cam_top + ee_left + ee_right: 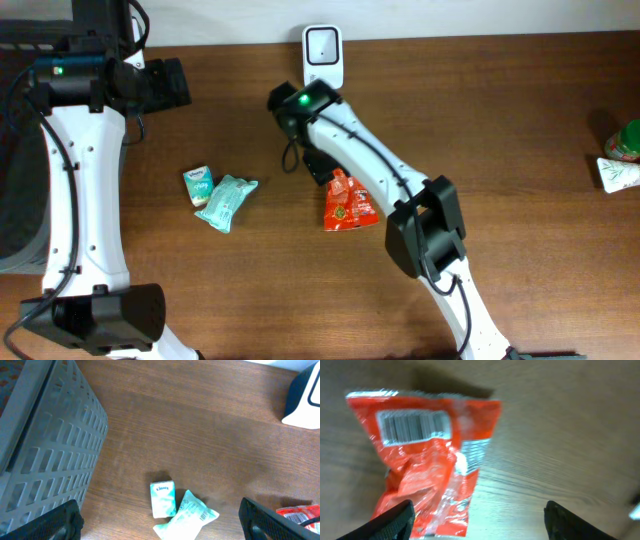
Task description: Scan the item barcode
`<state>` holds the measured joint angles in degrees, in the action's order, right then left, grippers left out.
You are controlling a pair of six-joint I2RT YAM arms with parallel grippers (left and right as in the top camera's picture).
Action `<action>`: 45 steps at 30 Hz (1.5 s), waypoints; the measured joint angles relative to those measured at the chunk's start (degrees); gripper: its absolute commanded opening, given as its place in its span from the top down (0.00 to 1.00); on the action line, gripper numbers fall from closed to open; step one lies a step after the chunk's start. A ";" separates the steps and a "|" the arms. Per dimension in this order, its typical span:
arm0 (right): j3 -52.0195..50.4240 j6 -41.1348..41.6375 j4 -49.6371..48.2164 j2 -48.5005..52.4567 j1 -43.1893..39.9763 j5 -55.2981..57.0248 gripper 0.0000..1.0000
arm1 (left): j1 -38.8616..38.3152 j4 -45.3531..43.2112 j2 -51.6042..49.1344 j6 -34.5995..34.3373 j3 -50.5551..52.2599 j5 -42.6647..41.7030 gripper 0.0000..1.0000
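Note:
A red snack packet [349, 203] lies flat on the wooden table, below the white scanner [322, 55] at the back edge. In the right wrist view the packet [420, 465] shows its barcode [412, 427] face up. My right gripper [480, 517] is open above the table; its left finger [395, 520] hangs over the packet's lower corner and nothing sits between the jaws. In the overhead view the right gripper [318, 166] hovers just left of the packet's top. My left gripper [159, 510] is wide open and empty, high over the left of the table [172, 83].
Two small teal-and-white tissue packs [199, 186] [226, 201] lie left of centre, also seen from the left wrist [162, 498] [186, 516]. A grey slatted basket [45, 435] stands at the far left. A green-and-red item [625, 140] and a white packet [618, 172] sit at the right edge.

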<state>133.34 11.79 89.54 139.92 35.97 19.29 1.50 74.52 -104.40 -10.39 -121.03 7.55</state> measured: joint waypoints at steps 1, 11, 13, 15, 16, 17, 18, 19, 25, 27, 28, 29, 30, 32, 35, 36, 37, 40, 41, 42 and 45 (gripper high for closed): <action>-0.07 -1.60 -0.22 0.00 -0.37 -2.47 0.12 | 0.00 -0.02 0.00 0.00 0.00 0.02 0.01; -9.84 7.34 -13.57 0.00 4.46 -2.14 0.12 | 0.00 -0.02 0.00 0.00 0.00 0.02 0.01; -12.74 8.00 -16.13 0.00 4.31 -0.50 0.15 | 0.02 0.00 0.00 0.00 0.00 0.02 0.01; -15.61 8.83 -18.05 -0.17 4.31 2.14 0.53 | 0.00 0.00 0.00 0.00 0.00 0.02 0.01; -16.44 9.20 -19.41 -0.39 4.35 2.64 0.66 | 0.00 -0.02 0.00 0.00 0.00 0.02 0.01; -16.90 9.22 -19.78 -0.42 4.37 3.21 0.75 | 0.02 0.02 0.00 0.00 0.00 0.02 0.01; -18.05 9.22 -19.85 -0.42 4.35 4.07 0.90 | 0.02 0.00 0.00 0.00 0.00 0.02 0.01; -18.18 9.18 -19.65 -0.42 4.31 5.01 0.96 | 0.02 0.00 0.00 0.00 0.00 0.02 0.01; -6.12 7.41 -9.03 0.39 1.14 -4.24 0.96 | 0.00 0.07 0.00 0.00 0.00 0.02 0.01; 1.09 4.04 -6.36 0.52 -1.97 -13.92 0.96 | 0.02 -0.04 0.00 0.02 0.00 0.04 0.01; 4.31 1.55 -5.60 0.50 -4.33 -20.94 0.96 | 0.00 0.00 0.00 0.00 0.00 0.00 0.01; 5.55 -0.83 -5.55 0.50 -6.71 -28.52 0.96 | 0.00 -0.02 0.00 0.00 0.00 0.02 0.01; 5.49 -2.99 -5.16 0.50 -9.03 -35.47 0.96 | 0.02 0.00 0.00 0.02 0.00 0.02 0.01; 4.37 -5.49 -5.40 0.50 -11.61 -43.80 0.96 | 0.02 0.00 0.00 0.00 0.00 0.02 0.01; -3.50 -10.08 -9.70 0.48 -16.33 -59.76 0.96 | 0.00 -0.02 0.00 0.00 0.00 0.00 0.01; -6.43 -10.75 -11.93 0.37 -16.92 -61.46 0.82 | 0.00 0.07 0.00 0.00 0.00 0.02 0.01; -11.56 -11.13 -14.36 0.57 -17.86 -62.79 0.65 | 0.02 0.04 0.00 0.00 0.00 0.00 0.01; -14.67 -10.14 -14.78 0.74 -20.13 -58.01 0.50 | 0.02 0.02 0.00 0.00 0.00 0.02 0.01; -14.19 -9.16 -13.33 0.72 -21.14 -54.53 0.41 | 0.00 0.00 0.00 0.02 0.00 0.00 0.01; -13.18 -8.76 -11.28 0.72 -22.25 -50.64 0.35 | 0.02 0.02 0.00 0.00 0.00 0.00 0.01; -4.85 -8.22 -3.82 0.24 -23.71 -41.55 0.20 | 0.00 0.04 0.00 0.00 0.00 0.00 0.01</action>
<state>128.49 3.57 85.71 140.16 12.25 -22.26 1.50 74.56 -104.40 -10.39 -121.03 7.55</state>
